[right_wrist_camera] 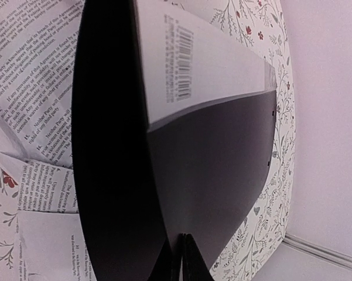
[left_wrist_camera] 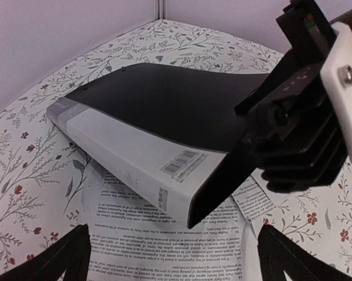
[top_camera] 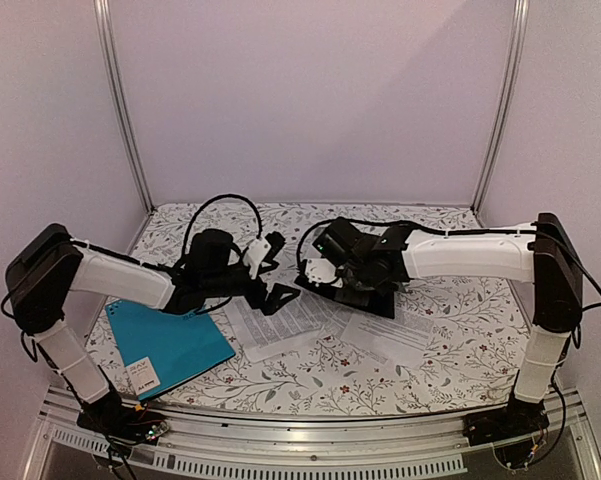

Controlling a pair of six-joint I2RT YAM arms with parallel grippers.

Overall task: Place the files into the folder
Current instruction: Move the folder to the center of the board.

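The black folder point(left_wrist_camera: 176, 105) stands tilted, one cover raised, its pale spine label point(left_wrist_camera: 129, 152) with a barcode facing my left wrist camera. My right gripper point(right_wrist_camera: 183, 257) is shut on the edge of the raised cover point(right_wrist_camera: 222, 164); in the top view this gripper point(top_camera: 332, 276) sits mid-table over the folder point(top_camera: 372, 292). The files point(left_wrist_camera: 181, 246), white printed sheets, lie flat on the table partly under the folder, and in the top view they point(top_camera: 280, 325) spread toward the front. My left gripper point(left_wrist_camera: 176, 263) hangs open just above them, nothing between its fingers point(left_wrist_camera: 64, 257).
A teal-blue folder point(top_camera: 170, 345) lies at the front left under my left arm. Another printed sheet point(top_camera: 385, 335) lies to the right of the main sheets. The floral tablecloth point(top_camera: 450, 330) covers the table, with walls close on three sides.
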